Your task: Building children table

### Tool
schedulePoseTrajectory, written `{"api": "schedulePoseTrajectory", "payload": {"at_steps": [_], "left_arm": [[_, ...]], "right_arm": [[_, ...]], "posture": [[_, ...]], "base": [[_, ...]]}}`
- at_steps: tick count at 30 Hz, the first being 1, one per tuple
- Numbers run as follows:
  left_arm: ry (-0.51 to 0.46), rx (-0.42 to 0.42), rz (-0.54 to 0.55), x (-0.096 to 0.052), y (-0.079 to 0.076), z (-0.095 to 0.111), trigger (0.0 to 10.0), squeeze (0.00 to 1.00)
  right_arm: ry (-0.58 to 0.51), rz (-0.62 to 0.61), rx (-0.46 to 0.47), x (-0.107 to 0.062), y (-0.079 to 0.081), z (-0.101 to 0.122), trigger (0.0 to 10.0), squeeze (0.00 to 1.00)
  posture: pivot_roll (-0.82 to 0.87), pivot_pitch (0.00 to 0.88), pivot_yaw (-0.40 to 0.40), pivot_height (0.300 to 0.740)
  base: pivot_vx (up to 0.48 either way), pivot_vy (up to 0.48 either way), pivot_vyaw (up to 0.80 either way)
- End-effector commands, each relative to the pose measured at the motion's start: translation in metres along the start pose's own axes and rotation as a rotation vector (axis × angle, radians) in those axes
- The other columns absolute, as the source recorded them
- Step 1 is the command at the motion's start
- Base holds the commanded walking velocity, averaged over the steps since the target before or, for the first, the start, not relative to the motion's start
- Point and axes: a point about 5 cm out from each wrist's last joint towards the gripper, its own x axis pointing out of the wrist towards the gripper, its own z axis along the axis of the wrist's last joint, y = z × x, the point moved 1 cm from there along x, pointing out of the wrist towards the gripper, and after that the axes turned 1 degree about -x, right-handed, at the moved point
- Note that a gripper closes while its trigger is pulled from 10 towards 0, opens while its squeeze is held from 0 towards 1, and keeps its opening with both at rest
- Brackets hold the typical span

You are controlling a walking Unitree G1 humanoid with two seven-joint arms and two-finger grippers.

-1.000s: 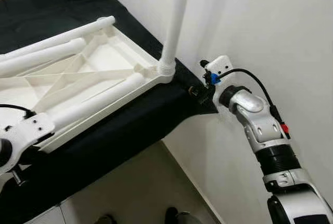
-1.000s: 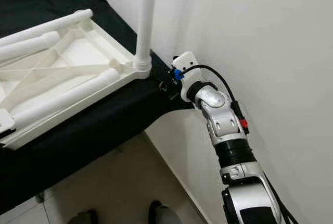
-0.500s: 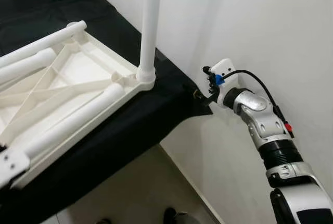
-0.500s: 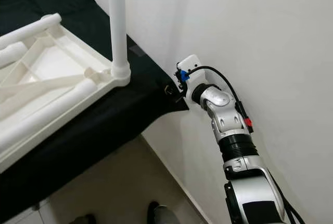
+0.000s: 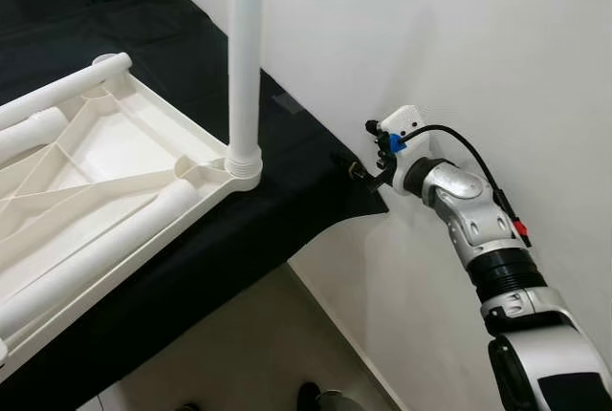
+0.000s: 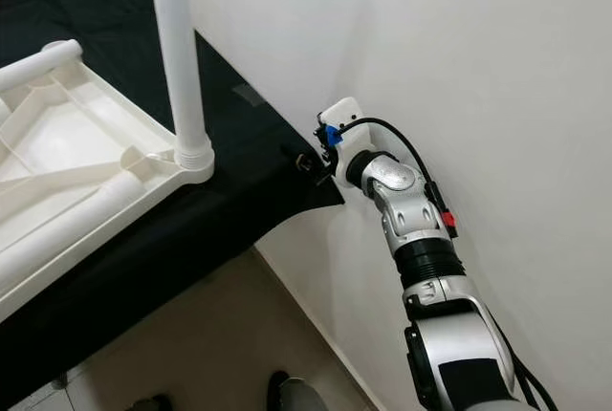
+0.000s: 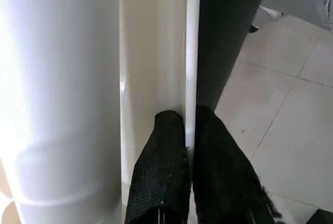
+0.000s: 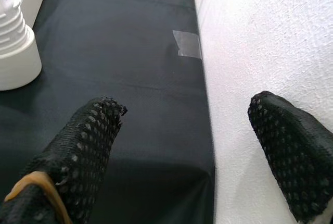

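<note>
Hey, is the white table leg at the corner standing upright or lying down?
Upright. The table leg rises vertically from its threaded socket at the corner of the upside-down tabletop, while other legs lie flat in it.

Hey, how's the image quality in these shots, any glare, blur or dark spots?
Eye views: sharp, evenly lit, black cloth loses detail. Left wrist view: white table leg overexposed, left pincer soft up close. Right wrist view: clear, right pincer fingers slightly blurred.
</note>
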Motion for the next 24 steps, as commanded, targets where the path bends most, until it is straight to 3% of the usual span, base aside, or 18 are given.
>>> {"api": "schedulePoseTrajectory", "payload": {"at_steps": [1,2,11,12,13,14,24], "left_arm": [[0.1,-0.035,0.119,0.001,0.016,-0.019,10.0,0.0],[0.095,-0.033,0.121,0.001,0.018,-0.018,10.0,1.0],[0.039,-0.014,0.119,0.002,0.022,-0.004,10.0,1.0],[0.033,-0.012,0.121,0.003,0.022,-0.003,10.0,0.86],[0.033,-0.012,0.121,0.003,0.022,-0.003,10.0,0.86],[0.022,-0.006,0.117,0.002,0.022,0.0,10.0,0.0],[-0.094,0.055,0.129,-0.009,0.028,0.035,10.0,0.0]], "right_arm": [[-0.012,-0.02,0.001,-0.002,-0.003,0.0,10.0,0.0],[-0.014,-0.019,0.001,-0.002,-0.003,0.0,10.0,0.0],[-0.023,-0.013,0.003,-0.002,-0.002,0.002,10.0,0.0],[-0.024,-0.013,0.004,-0.002,-0.001,0.002,10.0,0.0],[-0.024,-0.013,0.004,-0.002,-0.001,0.002,10.0,0.0],[-0.024,-0.011,0.005,-0.002,-0.001,0.002,10.0,0.0],[-0.031,0.002,0.015,0.002,0.005,0.002,10.0,0.0]], "posture": [[0.15,0.226,-0.147,0.74],[0.14,0.225,-0.142,0.74],[0.14,0.23,-0.136,0.74],[0.14,0.23,-0.136,0.74],[0.14,0.23,-0.136,0.74],[0.14,0.232,-0.135,0.74],[0.14,0.234,-0.131,0.74]], "base": [[0.0,0.0,0.0],[0.0,0.0,0.0],[0.0,0.0,0.0],[0.0,0.0,0.0],[0.0,0.0,0.0],[0.0,0.0,0.0],[0.0,0.0,0.0]]}}
